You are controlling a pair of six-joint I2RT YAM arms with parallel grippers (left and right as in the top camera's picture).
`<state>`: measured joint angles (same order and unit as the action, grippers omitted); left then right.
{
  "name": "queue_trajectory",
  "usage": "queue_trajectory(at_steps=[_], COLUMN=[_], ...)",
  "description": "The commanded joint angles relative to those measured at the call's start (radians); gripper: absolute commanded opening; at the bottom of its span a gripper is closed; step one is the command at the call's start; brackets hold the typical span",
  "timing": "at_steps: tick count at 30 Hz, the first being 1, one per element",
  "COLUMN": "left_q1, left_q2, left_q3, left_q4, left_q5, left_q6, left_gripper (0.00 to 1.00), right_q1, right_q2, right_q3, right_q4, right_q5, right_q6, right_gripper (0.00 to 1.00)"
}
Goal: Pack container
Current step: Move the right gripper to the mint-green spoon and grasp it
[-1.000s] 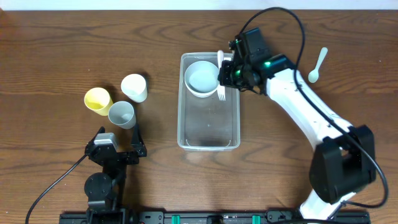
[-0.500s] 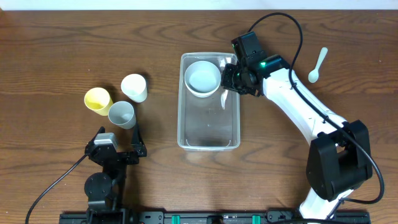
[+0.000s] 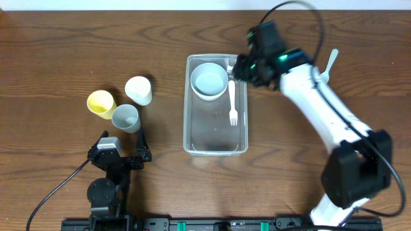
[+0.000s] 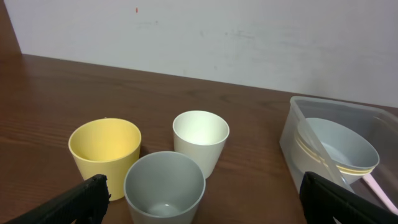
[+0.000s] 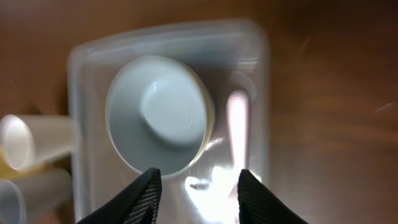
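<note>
Fork lies in the container beside the bowl. The right tool, spread and empty, should next fetch the spoon near the table's far-right corner.

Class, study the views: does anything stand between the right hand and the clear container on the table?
Nothing visible does. The right hand is open above the container, near its far right corner. A bowl and a fork lie inside it, not in the way.

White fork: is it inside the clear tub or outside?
Inside: the fork lies flat on the container floor beside the bowl.
</note>
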<state>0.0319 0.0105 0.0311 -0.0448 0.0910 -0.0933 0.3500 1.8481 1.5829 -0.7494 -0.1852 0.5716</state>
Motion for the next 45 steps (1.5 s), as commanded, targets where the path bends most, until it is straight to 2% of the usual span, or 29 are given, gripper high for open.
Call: queue_trajectory(at_steps=[1, 7, 11, 20, 30, 45], left_q1=[0.004, 0.005, 0.004, 0.004, 0.004, 0.004], left_q2=[-0.005, -0.005, -0.005, -0.005, -0.005, -0.005], left_q3=[-0.026, -0.026, -0.026, -0.026, -0.026, -0.026], left_q4=[-0.017, -0.017, -0.017, -0.017, -0.017, -0.017], left_q5=[0.01, 0.01, 0.01, 0.01, 0.01, 0.01], left_q6=[-0.001, -0.001, -0.001, -0.001, -0.001, -0.001], left_gripper=[0.98, 0.98, 0.98, 0.98, 0.98, 0.98], right_q1=[-0.119, -0.336, -0.394, -0.414, -0.48, -0.509], right_q2=[-0.098, -0.077, -0.009, 0.172, 0.315, 0.378], right_q3=[0.097, 0.111, 0.109, 0.109, 0.109, 0.109], right_q4=[-0.04, -0.106, -0.127, -0.117, -0.083, 0.078], right_q5=[0.053, 0.131, 0.223, 0.392, 0.391, 0.376], right_q6=[-0.071, -0.123, -0.154, -0.125, -0.116, -0.151], right_gripper=[0.44, 0.45, 0.45, 0.48, 0.48, 0.48])
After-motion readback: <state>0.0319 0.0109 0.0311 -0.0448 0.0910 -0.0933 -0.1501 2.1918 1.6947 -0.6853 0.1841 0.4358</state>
